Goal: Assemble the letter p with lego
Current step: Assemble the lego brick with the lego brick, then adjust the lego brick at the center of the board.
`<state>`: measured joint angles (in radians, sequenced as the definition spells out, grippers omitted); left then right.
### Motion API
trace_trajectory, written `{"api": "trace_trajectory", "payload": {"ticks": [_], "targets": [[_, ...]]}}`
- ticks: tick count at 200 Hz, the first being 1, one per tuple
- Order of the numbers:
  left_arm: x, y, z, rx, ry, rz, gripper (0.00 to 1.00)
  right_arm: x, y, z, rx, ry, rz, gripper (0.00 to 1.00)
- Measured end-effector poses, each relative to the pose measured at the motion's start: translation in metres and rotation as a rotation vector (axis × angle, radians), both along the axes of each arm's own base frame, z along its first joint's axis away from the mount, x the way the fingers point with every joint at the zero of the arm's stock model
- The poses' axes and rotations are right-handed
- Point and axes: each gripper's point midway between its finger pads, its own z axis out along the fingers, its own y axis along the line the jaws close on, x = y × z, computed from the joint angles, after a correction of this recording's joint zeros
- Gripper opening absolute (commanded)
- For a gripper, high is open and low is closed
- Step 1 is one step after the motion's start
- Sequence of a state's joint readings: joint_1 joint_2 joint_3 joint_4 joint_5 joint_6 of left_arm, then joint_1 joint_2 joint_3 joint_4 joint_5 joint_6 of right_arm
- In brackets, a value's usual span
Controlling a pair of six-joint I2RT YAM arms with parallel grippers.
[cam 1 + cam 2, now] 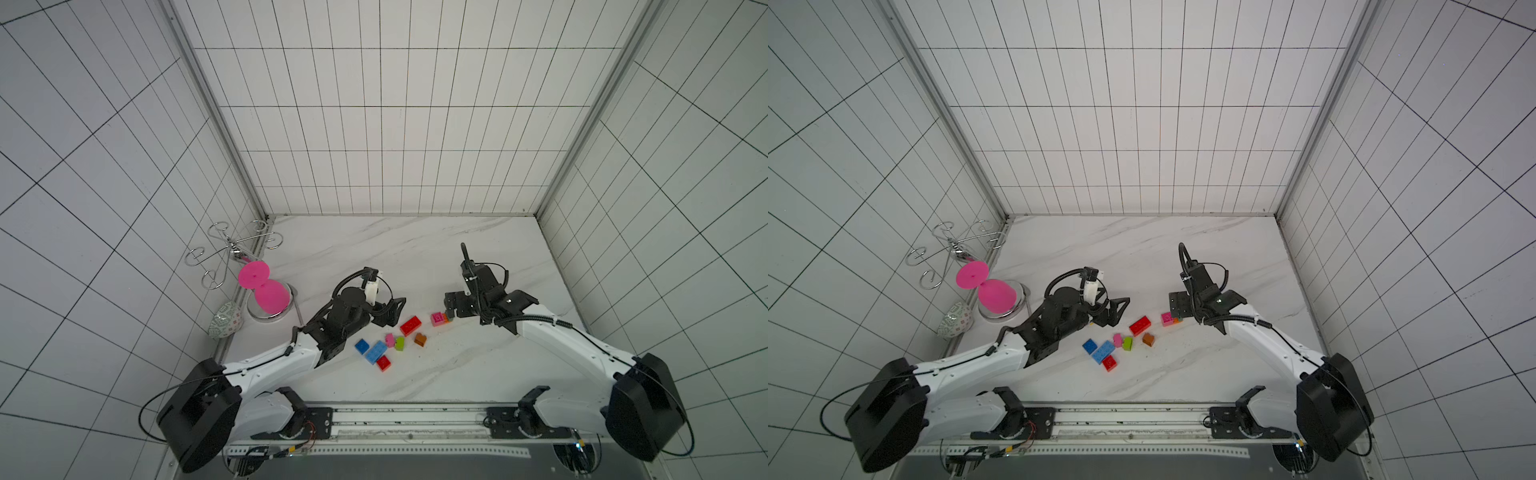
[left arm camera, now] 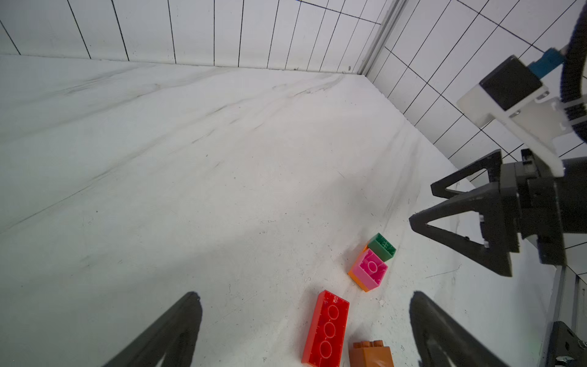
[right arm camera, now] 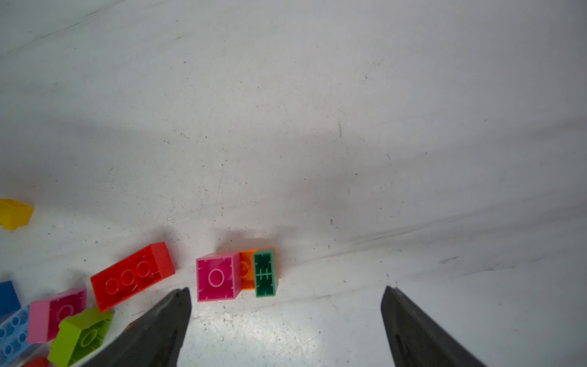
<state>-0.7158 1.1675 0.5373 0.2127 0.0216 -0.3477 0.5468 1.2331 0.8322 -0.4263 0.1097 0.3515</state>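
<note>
The left claw (image 2: 305,295) and right claw (image 3: 286,290) both gaped wide, empty. Eleven lego bricks (image 1: 410,325) lay mid-table: a touching pink, orange and green cluster (image 3: 222,276) just beside the right claw; eight loose bricks (image 1: 376,351) left of it, including two red.

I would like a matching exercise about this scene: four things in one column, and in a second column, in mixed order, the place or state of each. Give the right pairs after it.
Column 1
1. long red brick
2. green brick
3. dark blue brick
4. right tool

Column 2
A. touching the orange brick
B. open, holding nothing
C. three rings show in its hollow side
D. beside the light blue brick

Pairs: 1-C, 2-A, 3-D, 4-B
</note>
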Motion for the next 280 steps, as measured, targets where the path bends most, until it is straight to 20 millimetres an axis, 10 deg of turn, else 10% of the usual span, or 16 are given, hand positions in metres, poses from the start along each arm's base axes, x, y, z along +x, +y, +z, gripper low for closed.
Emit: {"api": "trace_trajectory", "payload": {"ticks": [116, 191, 280], "targets": [[0.007, 0.052, 0.017, 0.000, -0.016, 0.213, 0.98, -0.025, 0.038, 0.014, 0.226, 0.040, 0.202, 0.96], [-0.021, 0.097, -0.016, 0.050, 0.135, 0.338, 0.98, -0.057, 0.082, 0.000, 0.236, 0.152, 0.397, 0.85], [-0.007, 0.126, -0.046, 0.021, 0.233, 0.411, 0.98, -0.080, 0.146, -0.029, 0.189, 0.297, 0.490, 0.86]]}}
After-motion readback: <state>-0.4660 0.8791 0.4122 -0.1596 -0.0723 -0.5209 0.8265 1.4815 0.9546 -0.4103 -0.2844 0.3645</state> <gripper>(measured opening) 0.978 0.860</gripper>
